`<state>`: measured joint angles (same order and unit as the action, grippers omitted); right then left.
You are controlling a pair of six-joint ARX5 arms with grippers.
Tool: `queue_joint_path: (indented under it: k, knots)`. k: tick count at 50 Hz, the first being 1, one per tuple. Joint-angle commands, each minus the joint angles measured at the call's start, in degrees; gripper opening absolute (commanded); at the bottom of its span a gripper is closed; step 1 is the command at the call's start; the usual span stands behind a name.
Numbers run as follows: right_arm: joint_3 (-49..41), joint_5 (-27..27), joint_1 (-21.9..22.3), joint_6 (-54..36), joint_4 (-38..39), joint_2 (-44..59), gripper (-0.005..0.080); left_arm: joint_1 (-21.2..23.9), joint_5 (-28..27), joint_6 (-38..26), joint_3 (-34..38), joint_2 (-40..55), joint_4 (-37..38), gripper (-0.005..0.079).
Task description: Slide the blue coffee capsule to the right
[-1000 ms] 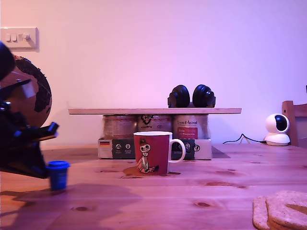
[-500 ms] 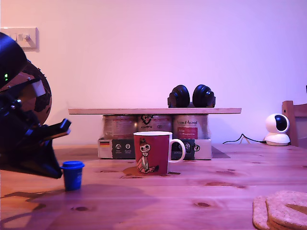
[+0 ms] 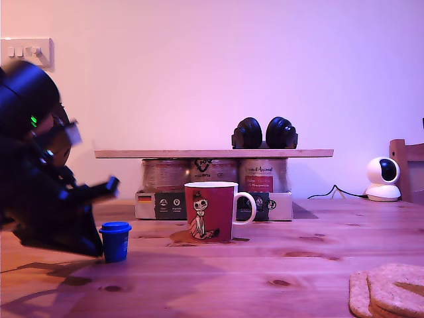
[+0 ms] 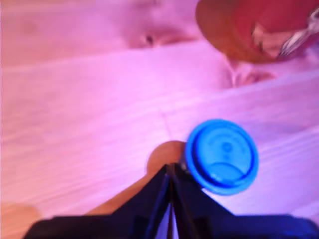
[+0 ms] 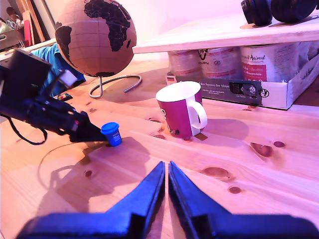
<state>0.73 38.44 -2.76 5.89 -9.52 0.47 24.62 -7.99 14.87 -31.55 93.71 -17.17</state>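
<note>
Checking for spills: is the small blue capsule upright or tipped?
Upright: the small dark-blue plastic capsule stands on the wooden table, flanged rim level on top.

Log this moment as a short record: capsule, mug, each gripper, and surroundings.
capsule: blue, upright on table, at the exterior view's left of the mug
mug: red, upright, apart from capsule
first gripper: shut, tips at capsule's side
second gripper: shut, above bare table, away from capsule
surroundings: globe, headphones on shelf
</note>
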Motion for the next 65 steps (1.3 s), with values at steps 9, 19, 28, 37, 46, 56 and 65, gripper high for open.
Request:
queue_joint_path:
  k: [9, 19, 28, 37, 46, 56, 65]
  knots:
    - [-0.3, 0.0, -0.3, -0.3, 0.0, -0.4, -0.0012, 2.7, -0.4, 0.8, -2.3, 0.0, -0.5, -0.0019]
    - [-0.3, 0.0, -0.3, -0.3, 0.0, -0.4, -0.0012, 5.4, -0.3, 2.0, -2.4, 0.1, -0.6, -0.0019]
    - [-0.3, 0.0, -0.3, -0.3, 0.0, -0.4, -0.0012, 7.3, 0.3, 3.0, -3.0, 0.1, -1.2, -0.0019]
    - [-0.3, 0.0, -0.3, -0.2, 0.0, -0.4, -0.0012, 8.2, 1.4, 3.0, -4.3, 0.3, -1.3, -0.0019]
    - [-0.3, 0.0, -0.3, 0.1, 0.1, -0.4, -0.0012, 8.2, 2.5, 3.2, -5.2, 1.4, -1.2, -0.0019]
    - [-0.3, 0.1, -0.3, 0.1, 0.2, -0.4, -0.0012, 8.3, 2.4, 3.2, -6.5, 4.2, -1.3, -0.0019]
    - [-0.3, 0.1, -0.3, 0.1, 0.2, -0.4, -0.0012, 8.6, 2.4, 3.2, -7.9, 5.7, -1.3, -0.0019]
